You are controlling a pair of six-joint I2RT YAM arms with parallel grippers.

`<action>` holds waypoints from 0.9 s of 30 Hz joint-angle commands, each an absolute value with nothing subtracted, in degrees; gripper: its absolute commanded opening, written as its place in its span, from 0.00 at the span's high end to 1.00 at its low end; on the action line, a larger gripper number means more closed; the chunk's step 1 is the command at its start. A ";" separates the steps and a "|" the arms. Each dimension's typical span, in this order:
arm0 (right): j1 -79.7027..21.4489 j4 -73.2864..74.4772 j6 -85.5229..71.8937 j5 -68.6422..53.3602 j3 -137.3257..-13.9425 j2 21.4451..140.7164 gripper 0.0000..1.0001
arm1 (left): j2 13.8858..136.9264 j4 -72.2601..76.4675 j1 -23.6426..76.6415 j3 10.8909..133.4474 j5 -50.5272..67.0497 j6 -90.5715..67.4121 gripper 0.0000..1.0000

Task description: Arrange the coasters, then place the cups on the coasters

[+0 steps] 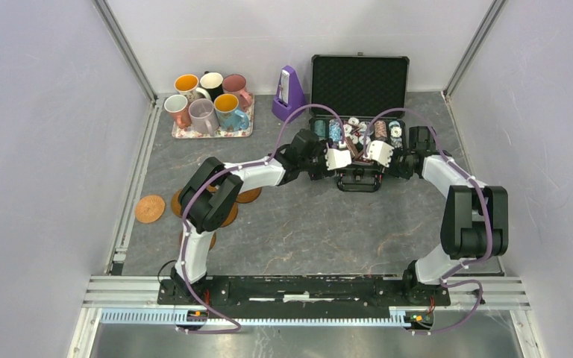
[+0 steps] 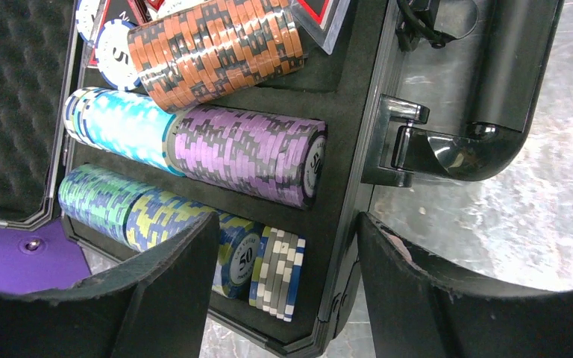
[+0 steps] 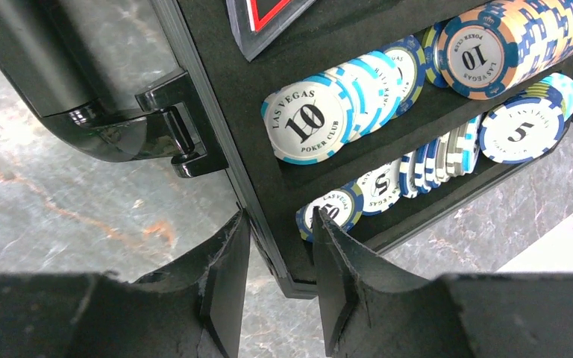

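Right tool [image 3: 280,224] pinches the chip case [image 1: 358,82] by its near rim; left tool [image 2: 287,231] straddles that rim, wide apart, holding nothing. The coasters [image 1: 149,209] lie at 8 o'clock, cups [image 1: 209,104] at 11. Recommend matched grips and a level shift.

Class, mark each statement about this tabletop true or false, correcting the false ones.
1. The mugs stand on a tray. True.
2. The poker chip case is shut. False: its lid stands open.
3. Every mug sits on a coaster. False: the coasters lie on the table, apart from the mugs.
4. The left gripper has open jaws astride the case's front wall. True.
5. The metronome lies inside the case. False: it stands beside it.
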State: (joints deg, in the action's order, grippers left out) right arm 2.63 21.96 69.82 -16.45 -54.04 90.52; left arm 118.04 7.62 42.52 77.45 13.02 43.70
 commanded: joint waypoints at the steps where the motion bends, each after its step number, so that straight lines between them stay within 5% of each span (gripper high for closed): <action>1: 2.82 15.18 68.99 -14.61 -58.56 93.33 0.59 | 120.88 10.81 38.32 81.89 3.13 47.07 0.32; 10: 2.81 14.76 67.40 -13.38 -62.16 96.75 0.56 | 122.39 9.80 37.18 86.67 2.20 47.39 0.31; 22: 1.21 32.30 63.18 -23.21 -70.71 87.58 0.06 | 99.61 -18.17 36.27 83.31 19.53 37.25 0.02; 27: -3.88 34.89 56.70 -26.62 -72.02 84.07 0.02 | 89.61 -27.44 29.23 77.33 23.80 29.83 0.00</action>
